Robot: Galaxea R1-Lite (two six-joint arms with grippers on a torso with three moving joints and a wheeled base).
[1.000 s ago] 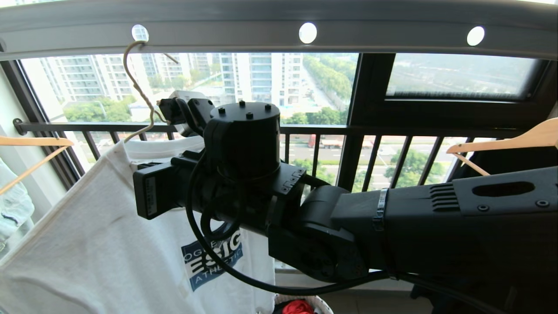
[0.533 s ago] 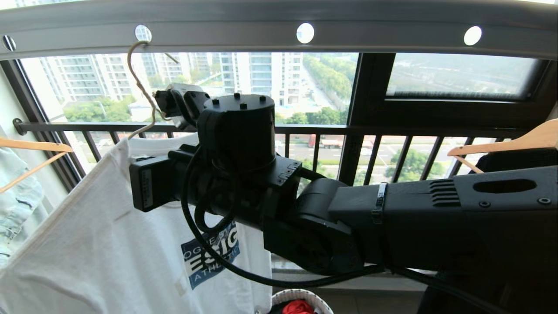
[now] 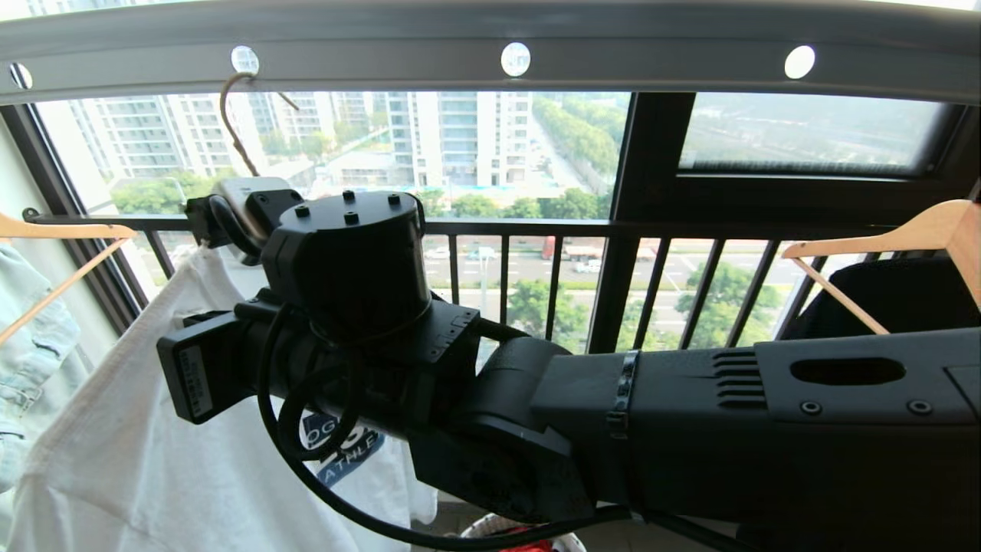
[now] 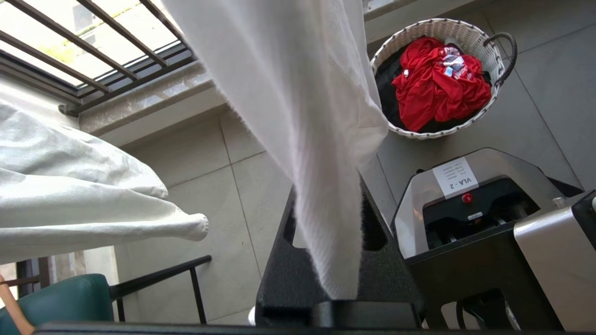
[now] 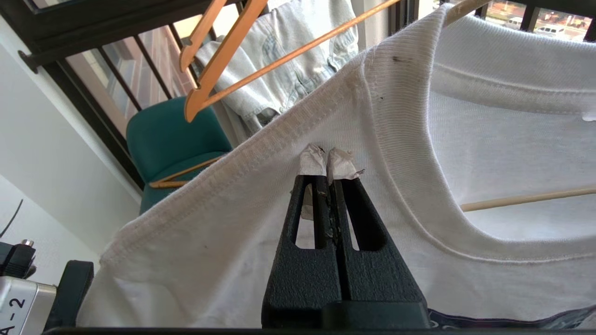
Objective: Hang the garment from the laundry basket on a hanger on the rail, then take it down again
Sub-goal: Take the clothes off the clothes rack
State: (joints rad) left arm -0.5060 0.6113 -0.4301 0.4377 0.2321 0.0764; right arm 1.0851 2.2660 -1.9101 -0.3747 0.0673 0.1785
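The garment [image 3: 115,445], a white T-shirt with a navy logo, hangs at the left on the hanger. The hanger's [image 3: 230,123] cream wire hook sits in a hole of the rail [image 3: 651,54]. My right arm fills the middle of the head view and hides its own gripper there. In the right wrist view the right gripper [image 5: 327,160] is shut, its taped tips against the garment's [image 5: 260,204] shoulder just below the seam. The left gripper [image 4: 328,195] is shut on a hanging strip of the garment [image 4: 302,93]. The laundry basket [image 4: 489,28] stands on the floor below.
A red cloth [image 4: 437,88] lies in the basket. A wooden hanger with pale denim [image 3: 31,345] hangs at the left, and another [image 3: 920,230] with a black shirt at the right. The black balcony railing [image 3: 536,226] runs behind. A green chair [image 5: 172,135] stands by the wall.
My right arm has swung to the left and the garment has shifted left with it. The hanger's hook stays in its hole. The left arm has not moved.
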